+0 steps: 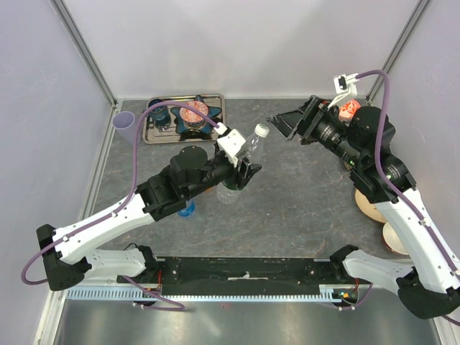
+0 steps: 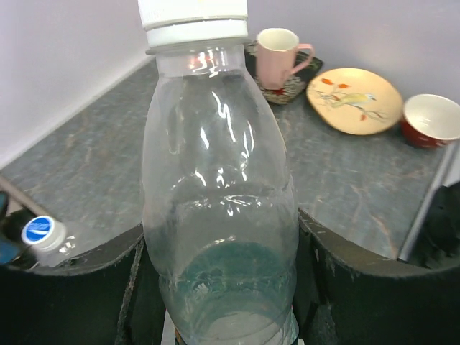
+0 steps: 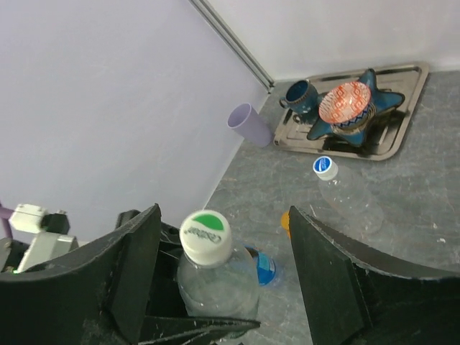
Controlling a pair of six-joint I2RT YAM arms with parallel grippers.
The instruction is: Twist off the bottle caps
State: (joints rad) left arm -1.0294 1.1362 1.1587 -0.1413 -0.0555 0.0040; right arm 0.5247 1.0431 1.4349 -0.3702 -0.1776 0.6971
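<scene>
Since the white round plastic screw cap with a green top sits on the neck of the clear plastic bottle, that bottle is held mid-table and tipped neck-first toward the right arm, so the cap faces the hand meant to twist it. Whether its base rests on the table I cannot tell. The left gripper is clenched on the bottle's lower body, fingers pressed to both sides, acting as a vise so the body can't spin. The right gripper has its jaws spread wide. In its wrist view the cap shows between the two dark fingers with a gap on each side, and from above it stands just beside the cap, not touching. I judge it lined up to close in and turn; the cap is not off yet. The other caps are on their own bottles on the grey stone-look table: a white-and-blue round cap on a bottle standing upright near the tray, a blue round cap, and an orange cap with only an edge showing. Further out, a shiny metal tray holds a blue star-shaped dish, a red-patterned bowl and a dark blue mug, with a lilac plastic cup beside it. A pink mug, a yellow bird plate and a red bowl sit to the right, likely clutter outside the working lane.
</scene>
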